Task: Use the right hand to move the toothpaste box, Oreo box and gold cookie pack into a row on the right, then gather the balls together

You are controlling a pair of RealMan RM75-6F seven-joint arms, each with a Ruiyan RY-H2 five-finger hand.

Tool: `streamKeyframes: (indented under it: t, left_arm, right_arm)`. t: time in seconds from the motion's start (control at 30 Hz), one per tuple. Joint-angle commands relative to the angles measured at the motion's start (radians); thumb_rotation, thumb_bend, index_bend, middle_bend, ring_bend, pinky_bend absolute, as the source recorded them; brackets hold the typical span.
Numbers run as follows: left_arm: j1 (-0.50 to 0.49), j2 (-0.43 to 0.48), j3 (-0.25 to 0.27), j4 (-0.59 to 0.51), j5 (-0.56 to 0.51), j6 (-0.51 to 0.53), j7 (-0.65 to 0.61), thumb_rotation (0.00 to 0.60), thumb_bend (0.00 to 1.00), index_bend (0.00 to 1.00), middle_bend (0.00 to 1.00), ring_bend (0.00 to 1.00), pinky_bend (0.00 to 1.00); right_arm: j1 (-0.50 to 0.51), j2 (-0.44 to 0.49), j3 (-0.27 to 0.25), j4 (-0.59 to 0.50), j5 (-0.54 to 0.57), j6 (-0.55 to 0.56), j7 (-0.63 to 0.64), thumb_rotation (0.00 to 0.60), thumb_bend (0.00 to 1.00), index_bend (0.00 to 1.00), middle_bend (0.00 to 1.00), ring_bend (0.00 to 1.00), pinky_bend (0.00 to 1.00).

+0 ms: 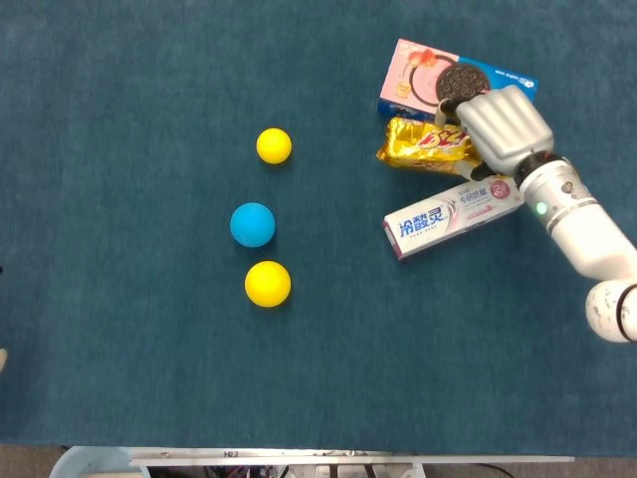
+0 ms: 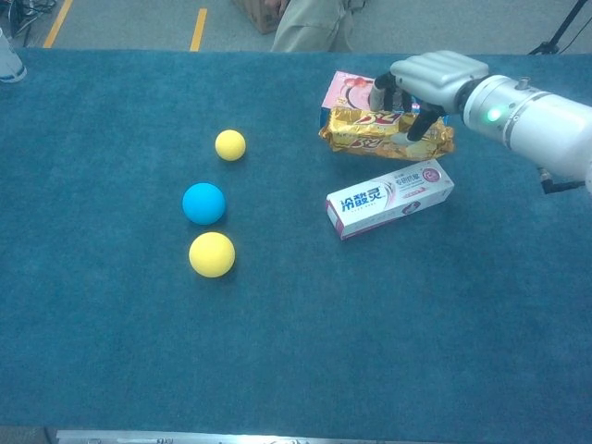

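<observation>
The right hand (image 1: pixel 503 124) grasps the gold cookie pack (image 1: pixel 426 145), between the Oreo box (image 1: pixel 418 75) and the toothpaste box (image 1: pixel 453 216). Three balls (image 1: pixel 253 224) lie left, apart.

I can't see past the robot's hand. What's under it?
The right hand grips the gold cookie pack, which sits between the Oreo box and the toothpaste box. The hand hides the pack's right end and part of the Oreo box.

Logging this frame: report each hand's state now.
Left hand: not in either view.
Right hand: holding the gold cookie pack.
</observation>
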Motion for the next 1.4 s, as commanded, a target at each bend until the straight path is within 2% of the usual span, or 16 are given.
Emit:
streamKeyframes:
  t: [0.03,0.17,0.27,0.37,0.67,0.97,1.23,1.4]
  left_arm:
    - [0.001,0.0,0.001,-0.002,-0.003,-0.002,0.003,0.6,0.31,0.09,0.21,0.03,0.07]
    - [0.0,0.002,0.0,-0.006,-0.007,-0.001,0.007,0.6,0.31,0.09,0.21,0.03,0.07]
    - [-0.002,0.005,-0.004,-0.011,-0.007,0.0,0.012,0.6,0.31,0.09,0.21,0.03,0.07]
    - [-0.008,0.009,-0.008,-0.015,-0.006,0.0,0.017,0.6,0.31,0.09,0.21,0.03,0.07]
    - [-0.035,0.028,-0.026,-0.03,0.009,-0.001,0.034,0.6,0.31,0.09,0.2,0.03,0.07]
    - [-0.071,0.03,-0.043,-0.024,0.021,-0.021,0.024,0.6,0.31,0.09,0.17,0.03,0.07]
    - [-0.098,-0.025,-0.083,0.023,0.004,-0.013,-0.025,0.6,0.31,0.1,0.15,0.03,0.07]
    - [-0.108,-0.056,-0.096,0.054,0.006,-0.004,-0.037,0.6,0.31,0.1,0.16,0.03,0.07]
  right_arm:
    - [0.001,0.006,-0.004,0.005,0.015,-0.018,-0.005,0.6,0.28,0.37,0.42,0.41,0.74]
    - [0.0,0.015,-0.003,0.003,0.017,-0.023,-0.007,0.6,0.28,0.23,0.37,0.33,0.63]
    - [-0.004,0.029,0.0,-0.01,0.009,-0.026,0.002,0.6,0.28,0.17,0.32,0.28,0.59]
    - [-0.014,0.05,0.006,-0.031,-0.009,-0.021,0.02,0.6,0.28,0.14,0.3,0.25,0.56]
    - [-0.079,0.149,0.021,-0.144,-0.119,0.03,0.109,0.6,0.28,0.14,0.29,0.23,0.53]
    - [-0.188,0.281,-0.006,-0.287,-0.247,0.126,0.17,0.6,0.27,0.14,0.32,0.24,0.53]
    - [-0.313,0.337,-0.024,-0.345,-0.326,0.27,0.213,0.6,0.27,0.28,0.42,0.32,0.53]
    - [-0.397,0.351,-0.049,-0.374,-0.382,0.363,0.219,0.6,0.27,0.32,0.44,0.34,0.53]
